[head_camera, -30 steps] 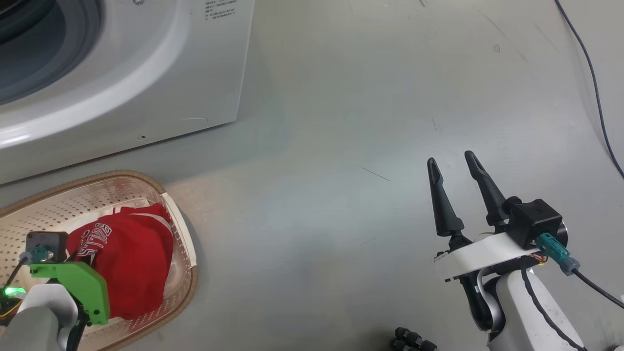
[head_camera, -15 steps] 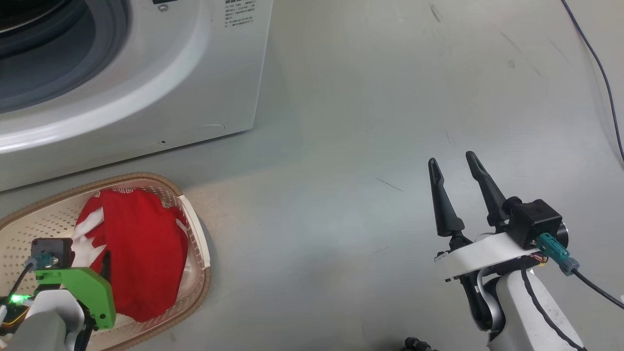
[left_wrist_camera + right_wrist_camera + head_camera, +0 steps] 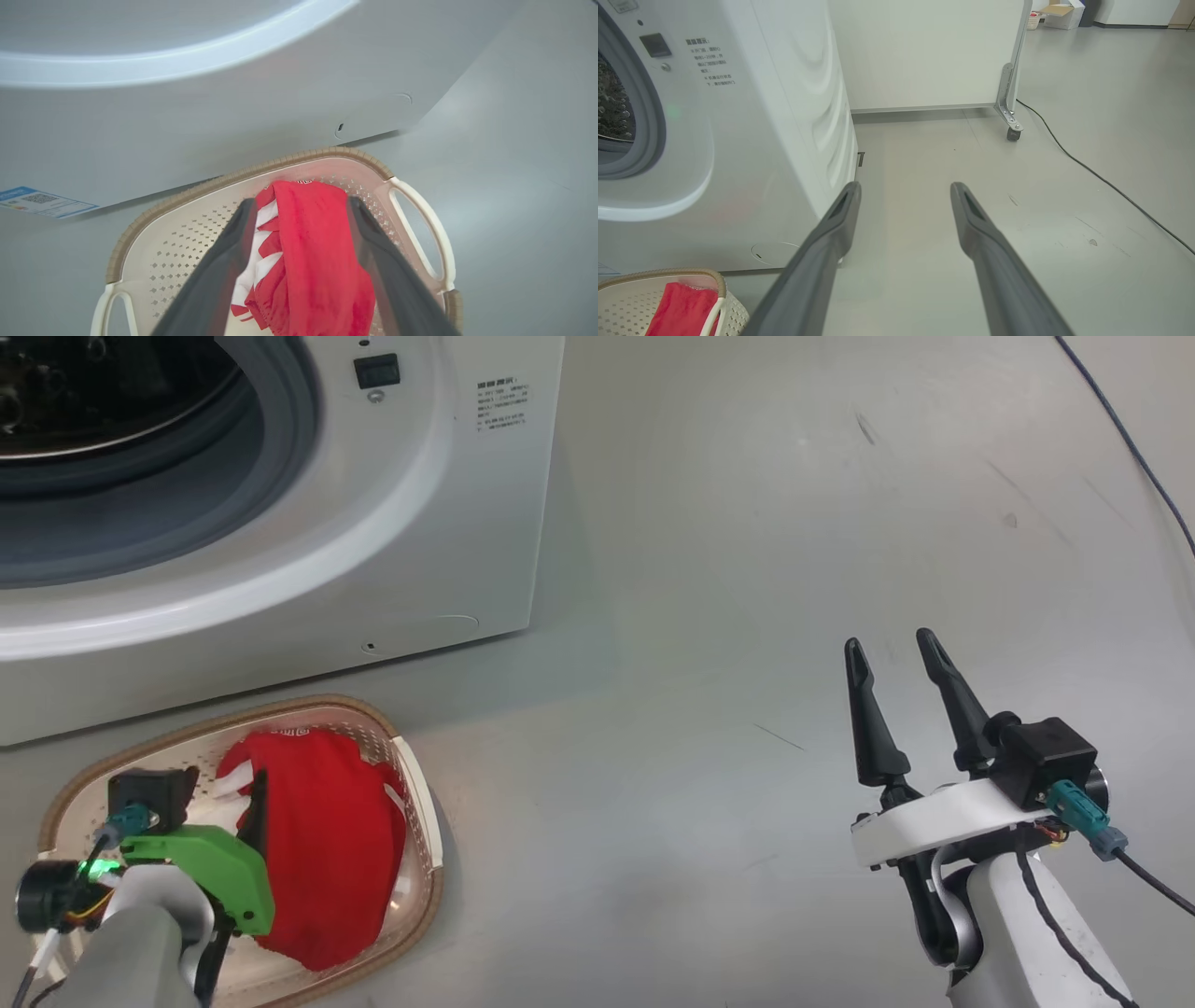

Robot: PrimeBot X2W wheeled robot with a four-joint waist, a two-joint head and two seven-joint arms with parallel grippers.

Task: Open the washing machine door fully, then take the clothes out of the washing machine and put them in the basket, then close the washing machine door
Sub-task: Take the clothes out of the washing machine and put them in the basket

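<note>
The white washing machine stands at the upper left, its grey-ringed mouth uncovered and the steel drum dark inside. The washing machine door is out of view. In front of it on the floor sits the cream basket with red clothes lying inside. My left gripper hovers open over the basket, one finger on each side of the red clothes. My right gripper hangs open and empty above bare floor to the machine's right; the right wrist view shows this gripper beside the machine's side panel.
A black cable runs along the floor at the far right. A white partition on a caster stands behind the machine. Grey floor stretches between the machine and my right arm.
My left gripper has opened and let go of the red garment, which has settled into the basket. The head camera has shifted, so more of the machine's mouth shows. The right gripper stays open.
</note>
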